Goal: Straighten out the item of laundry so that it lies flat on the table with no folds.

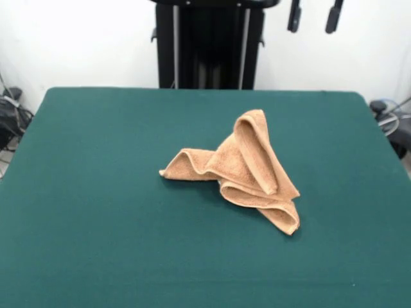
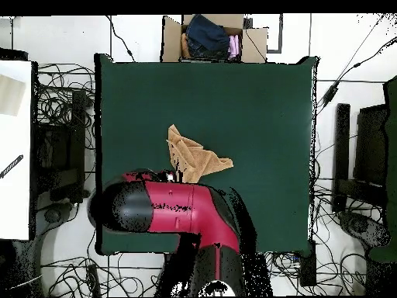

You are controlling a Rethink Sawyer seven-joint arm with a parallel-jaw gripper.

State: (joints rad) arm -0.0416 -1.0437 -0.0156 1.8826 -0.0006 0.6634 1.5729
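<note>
The tan towel (image 1: 247,168) lies crumpled near the middle of the green table (image 1: 96,205). It is bunched into a peaked heap with several folds, one flap pointing left and one toward the front right. In the overhead view the towel (image 2: 195,159) lies just beyond the red arm (image 2: 174,209), on the table (image 2: 264,101). My gripper (image 1: 314,18) shows only as two black fingertips (image 1: 295,18) at the top edge. They are spread apart, empty, raised high above the far right of the table and well away from the towel. No label is visible.
The black pedestal (image 1: 209,45) stands behind the far edge. In the overhead view a cardboard box of clothes (image 2: 213,37) sits beyond the table's top edge, a white surface (image 2: 15,147) is at the left, and cables lie around the table.
</note>
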